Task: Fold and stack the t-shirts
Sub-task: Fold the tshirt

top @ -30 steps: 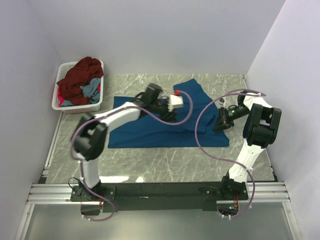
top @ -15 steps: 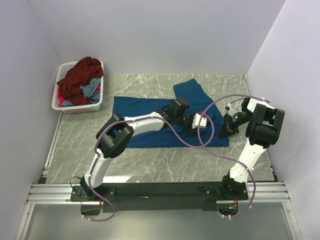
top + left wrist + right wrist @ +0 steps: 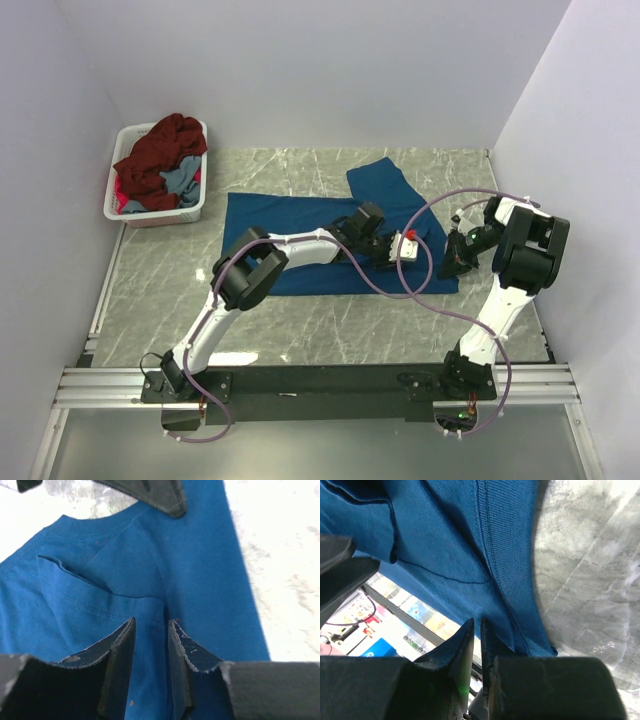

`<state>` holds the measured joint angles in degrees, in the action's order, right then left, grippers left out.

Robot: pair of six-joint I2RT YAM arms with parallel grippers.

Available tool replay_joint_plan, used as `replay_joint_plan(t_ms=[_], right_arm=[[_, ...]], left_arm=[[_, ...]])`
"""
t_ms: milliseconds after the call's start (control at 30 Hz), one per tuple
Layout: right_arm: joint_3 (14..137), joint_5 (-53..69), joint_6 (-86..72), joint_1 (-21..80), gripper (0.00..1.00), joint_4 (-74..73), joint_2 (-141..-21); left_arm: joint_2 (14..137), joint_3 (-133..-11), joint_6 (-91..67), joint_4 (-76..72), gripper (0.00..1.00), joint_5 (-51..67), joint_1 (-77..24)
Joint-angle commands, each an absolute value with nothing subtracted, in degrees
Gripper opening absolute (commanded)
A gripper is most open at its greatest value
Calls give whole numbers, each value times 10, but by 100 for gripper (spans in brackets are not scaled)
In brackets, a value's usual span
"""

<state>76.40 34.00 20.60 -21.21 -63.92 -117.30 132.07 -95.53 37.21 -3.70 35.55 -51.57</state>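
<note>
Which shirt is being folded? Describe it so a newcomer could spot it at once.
On the marble table, look just right of centre: the blue t-shirt lies spread out there. It is the only shirt out on the table; the maroon shirt and grey shirt sit heaped in the white basket at the far left corner.

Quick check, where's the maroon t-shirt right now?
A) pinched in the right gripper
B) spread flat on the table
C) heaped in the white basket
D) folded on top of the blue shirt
C: the maroon t-shirt sits piled in the white basket at the far left corner, and only the blue t-shirt lies on the table.
</note>
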Motion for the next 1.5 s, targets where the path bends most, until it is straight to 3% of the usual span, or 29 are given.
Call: replay_joint_plan(t_ms=[0,133,467,600,933,1200,1333,1433,1467], right_arm=[[765,346,214,-217,18,-650,-1169],[762,341,218,-216,18,-650,-1170],[753,297,216,-217,17,-629,-1166],[752,295,216,-216,17,-627,-1169],[758,291,215,-216,17,-632,-1166],[759,284,215,-216,18,-630,-1158],[787,306,234,-214,19,-642,-1144],[834,327,241,-204,24,-649,-1132],[849,335,246,-200,29,-652,-1130]], left_arm=[[1337,-990,390,-54,38,352,-519],[1343,-994,384,-59,36,346,-519],[1325,-993,347,-81,2,343,-487],[1338,-1015,303,-98,0,345,-461],[1378,-1064,190,-137,8,347,-423],[1365,-1048,170,-111,25,329,-396],[1345,-1026,147,-90,40,322,-377],[1325,-1010,100,-81,42,325,-351],[1311,-998,89,-81,43,342,-335]])
